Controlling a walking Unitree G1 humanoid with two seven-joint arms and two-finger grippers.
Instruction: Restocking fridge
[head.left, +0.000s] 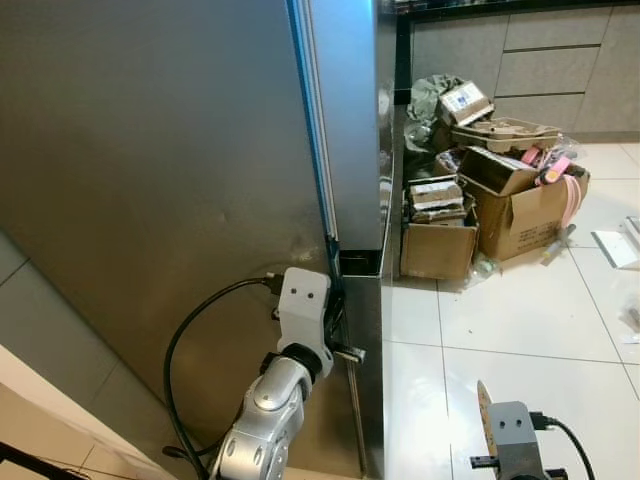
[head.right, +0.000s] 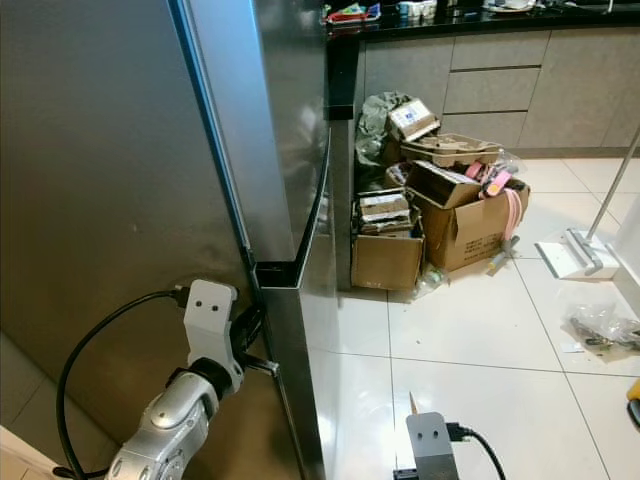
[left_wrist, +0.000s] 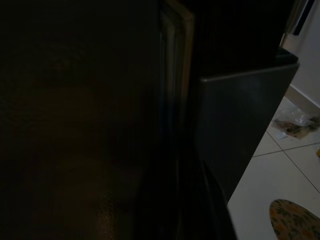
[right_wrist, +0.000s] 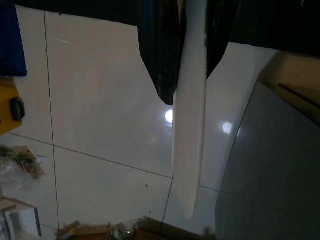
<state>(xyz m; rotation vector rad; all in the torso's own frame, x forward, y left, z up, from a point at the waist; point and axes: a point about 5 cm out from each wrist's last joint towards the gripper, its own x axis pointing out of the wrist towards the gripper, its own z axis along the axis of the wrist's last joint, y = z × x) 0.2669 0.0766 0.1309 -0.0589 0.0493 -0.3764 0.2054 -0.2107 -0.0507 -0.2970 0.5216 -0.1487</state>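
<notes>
Tall grey brushed-steel fridge (head.left: 150, 180) fills the near left of the scene, its door seam running down to the lower edge at the white tiled floor (head.left: 520, 340). Left hand (head.left: 335, 325) sits at that seam, low on the door edge, on its silver arm with a black cable looping behind. Finger opening there: cannot tell; the left wrist view is very dark, with only the door's gasket edge and a grey panel corner made out. Right hand (right_wrist: 192, 95) hangs low over the floor tiles, fingers (right_wrist: 160, 60) closed on a thin rounded board with a flower-patterned face, held edge-on and jutting past the fingertips. Beyond the fridge, a heap of open brown cardboard boxes (head.left: 490, 215) lies against grey cabinet drawers (head.right: 500, 85). White floor mop (head.right: 580, 250) right of the boxes.
</notes>
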